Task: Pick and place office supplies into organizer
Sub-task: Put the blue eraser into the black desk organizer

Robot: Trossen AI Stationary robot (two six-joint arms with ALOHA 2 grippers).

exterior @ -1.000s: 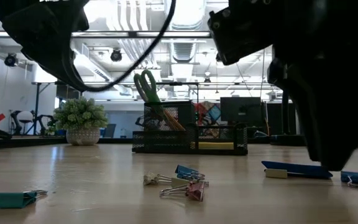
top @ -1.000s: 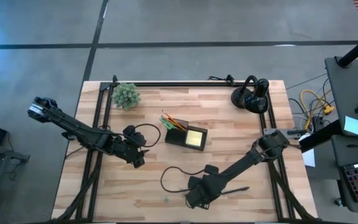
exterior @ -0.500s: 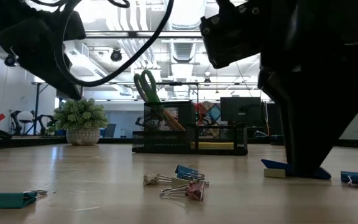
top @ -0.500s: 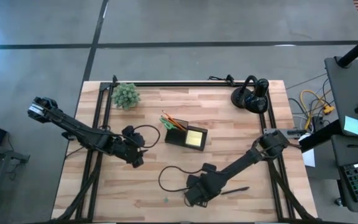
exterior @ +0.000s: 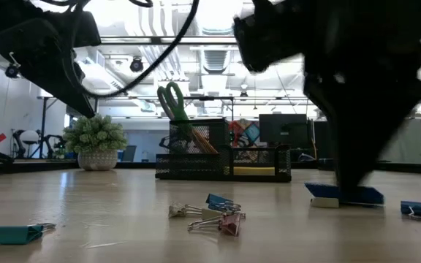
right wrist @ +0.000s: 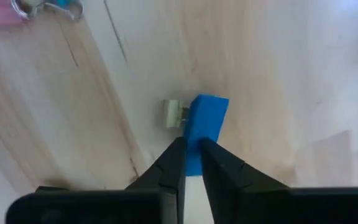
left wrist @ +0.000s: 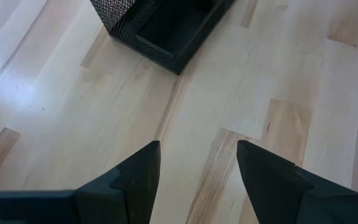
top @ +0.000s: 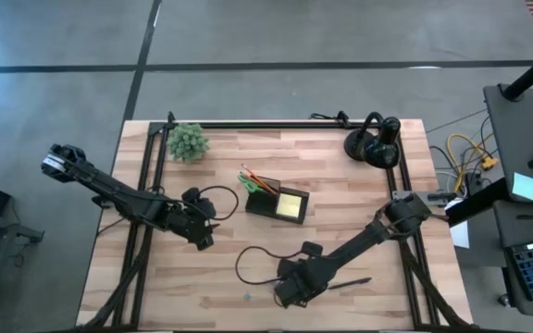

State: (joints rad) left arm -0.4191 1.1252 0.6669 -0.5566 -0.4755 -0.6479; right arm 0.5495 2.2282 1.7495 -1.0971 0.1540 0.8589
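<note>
the right gripper (right wrist: 191, 155) is down at the tabletop (top: 340, 185) near its front edge, a little right of the middle, with its fingers drawn narrow onto a blue piece (right wrist: 202, 124) that lies flat on the wood. only the near end of the piece sits between the tips; the far end, with a small pale tab at its side, juts out free. that shallow bite is the main risk: on a lift, the piece could pivot or slide out and drop back onto the table, maybe among the loose clips (exterior: 212, 212) nearby. because it lies so flat, the tips may also be scraping the wood rather than pinching it, so the grip could prove empty.

the organizer (top: 277, 203) stands near the middle of the tabletop, well apart from the gripper, with scissors (exterior: 172, 102) and pencils (top: 259, 179) upright in one end and a yellow pad (top: 292, 203) in the other. a long carry with a loose hold invites a drop. the left gripper (left wrist: 197, 168) hangs half open near the organizer's left end; crossing paths there could cause a bump.
</note>
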